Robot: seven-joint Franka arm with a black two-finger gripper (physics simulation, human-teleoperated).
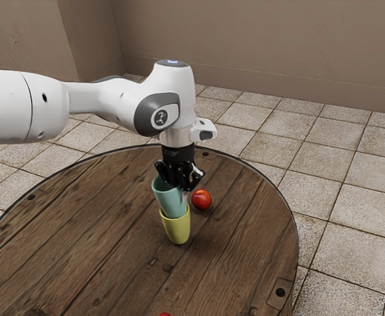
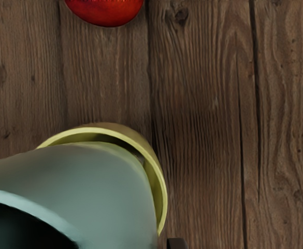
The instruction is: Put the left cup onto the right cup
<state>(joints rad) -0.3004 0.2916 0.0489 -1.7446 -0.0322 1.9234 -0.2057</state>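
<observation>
Teal cup (image 1: 169, 197) sits with its base inside the yellow cup (image 1: 176, 227), so the two are stacked near the middle of the round wooden surface (image 1: 80, 250). The teal cup is not upright: its rim leans toward the exterior view's left, while the yellow cup below stands straight on the planks.

Gripper (image 1: 179, 176) status: I read it as pointing straight down, directly at the teal cup's rim, with the black fingers closed onto that rim. The contact itself is partly hidden by the hand, so I report the grasp as probable rather than confirmed. The white arm (image 1: 80, 99) enters from the exterior view's left and bends down over the stack.

Wrist view: the teal cup (image 2: 78, 192) lies directly beneath my hand, and the yellow cup's rim (image 2: 154, 171) shows as a crescent around its far side. Bare boards (image 2: 218, 129) run beyond the cups.

Other items: a red apple (image 1: 201, 199) rests on the surface just beside the stack, on the exterior view's right and not touching either cup. The wrist view shows the same apple (image 2: 104, 10) beyond the yellow cup. Beige floor tiles (image 1: 324, 145) surround the surface.
</observation>
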